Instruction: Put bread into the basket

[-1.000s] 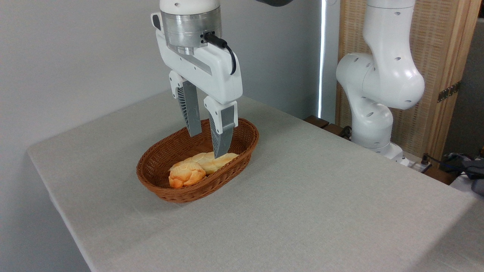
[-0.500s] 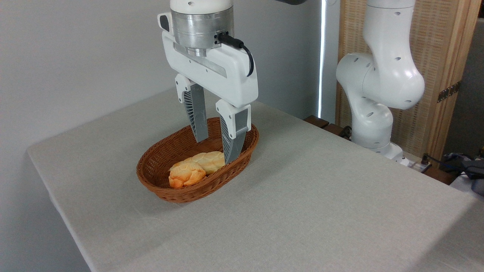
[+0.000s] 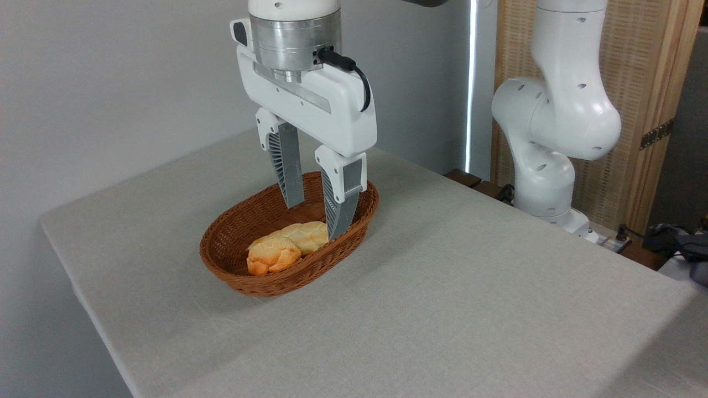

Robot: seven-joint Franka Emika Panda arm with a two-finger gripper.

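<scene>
A grey cloth-covered worktop [image 3: 442, 287] spreads wide beneath my jaws, and on it, directly below them, sits the oval brown wicker basket [image 3: 232, 276]. My gripper [image 3: 318, 218] hangs over the basket's far right end with the jaws released and empty, nothing between them, their tips well above the rim, the nearer fingertip crossing in front of the inner wall. Below and to the left of the jaws lies a pale braided loaf [image 3: 296, 235], its right end seeming just beside the nearer fingertip; whether they touch I cannot tell. Further left of the jaws, at the basket's front, rests the bread [image 3: 272, 257], the round orange-golden bun, already inside and leaning against the loaf. By that lie, I judge the task done. The bun looks light, with a cracked, knotted crust that should give grip rather than slip; if it is real bread, I would expect it to yield and dent under a hard squeeze. If I had to take it again, I would come from above and close gently across its widest part, clear of the loaf and the wicker wall.
</scene>
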